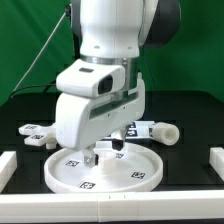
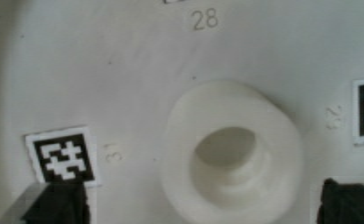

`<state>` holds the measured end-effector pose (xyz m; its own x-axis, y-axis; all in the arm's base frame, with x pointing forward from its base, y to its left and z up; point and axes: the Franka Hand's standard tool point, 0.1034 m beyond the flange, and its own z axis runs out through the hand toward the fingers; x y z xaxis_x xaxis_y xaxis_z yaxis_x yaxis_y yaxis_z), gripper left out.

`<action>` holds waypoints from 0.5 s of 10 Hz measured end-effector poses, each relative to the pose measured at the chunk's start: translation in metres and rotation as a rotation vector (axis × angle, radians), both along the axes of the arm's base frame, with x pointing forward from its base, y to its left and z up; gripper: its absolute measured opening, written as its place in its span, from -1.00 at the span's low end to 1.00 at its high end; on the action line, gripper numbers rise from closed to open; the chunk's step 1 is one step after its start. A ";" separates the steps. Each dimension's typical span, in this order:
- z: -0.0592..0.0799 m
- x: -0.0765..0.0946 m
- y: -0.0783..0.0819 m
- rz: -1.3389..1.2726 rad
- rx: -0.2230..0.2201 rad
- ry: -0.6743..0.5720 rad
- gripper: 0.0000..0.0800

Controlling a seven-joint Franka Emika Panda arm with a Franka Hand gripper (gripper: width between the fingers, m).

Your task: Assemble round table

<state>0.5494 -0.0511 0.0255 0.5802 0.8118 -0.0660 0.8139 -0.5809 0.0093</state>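
Note:
The large rimmed round disc lies flat on the black table at the front, with several tags on its face. My gripper hangs low over its middle. In the wrist view the disc's raised central hub fills the centre, and my dark fingertips stand wide apart on either side of it; the gripper is open and holds nothing. The short thick cylinder lies on its side behind the disc, toward the exterior view's right. The four-lobed cross piece lies at the exterior view's left.
White rails edge the black surface at both sides and along the front. A green backdrop stands behind. The arm's white body hides the table's middle back. Two tags on the disc show in the wrist view.

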 end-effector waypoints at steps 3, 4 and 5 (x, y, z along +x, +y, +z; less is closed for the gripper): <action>-0.010 -0.004 -0.004 0.001 0.002 0.015 0.62; -0.011 -0.005 -0.004 0.001 0.003 0.018 0.62; -0.011 -0.005 -0.004 0.001 0.003 0.018 0.56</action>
